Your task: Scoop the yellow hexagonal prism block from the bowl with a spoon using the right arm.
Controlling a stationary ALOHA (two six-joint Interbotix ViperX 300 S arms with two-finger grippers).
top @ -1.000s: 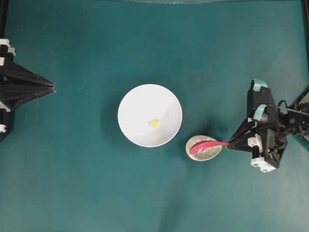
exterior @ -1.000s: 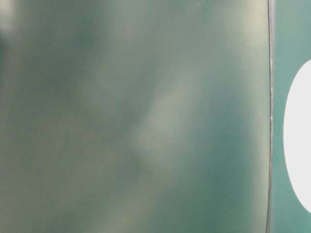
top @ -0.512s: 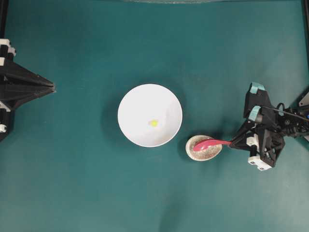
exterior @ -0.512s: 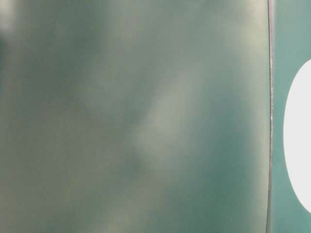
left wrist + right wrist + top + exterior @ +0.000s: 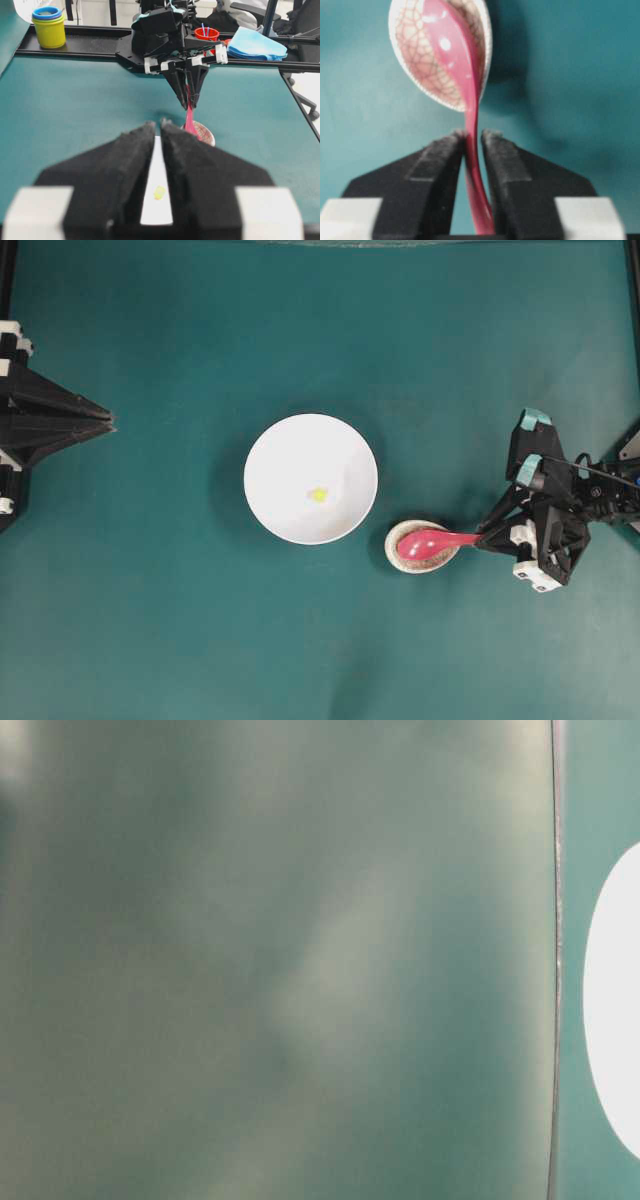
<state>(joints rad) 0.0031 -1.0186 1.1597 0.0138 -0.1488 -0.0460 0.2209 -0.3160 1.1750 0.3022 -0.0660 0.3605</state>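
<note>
Green table (image 5: pixel 180 620). White bowl (image 5: pixel 290 455) sits at centre, and the yellow hexagonal prism block (image 5: pixel 318 494) lies inside it, slightly below and right of its middle. Right gripper (image 5: pixel 482 538) at the right side, jaws on either side of the spoon handle with a thin gap visible on each side; grip not confirmed. Left gripper (image 5: pixel 108 423) parked at the left edge, fingers nearly together, holding nothing. Speckled spoon rest (image 5: pixel 400 558) is just right of the bowl. Pink-red spoon (image 5: pixel 432 542): scoop rests in the spoon rest.
</note>
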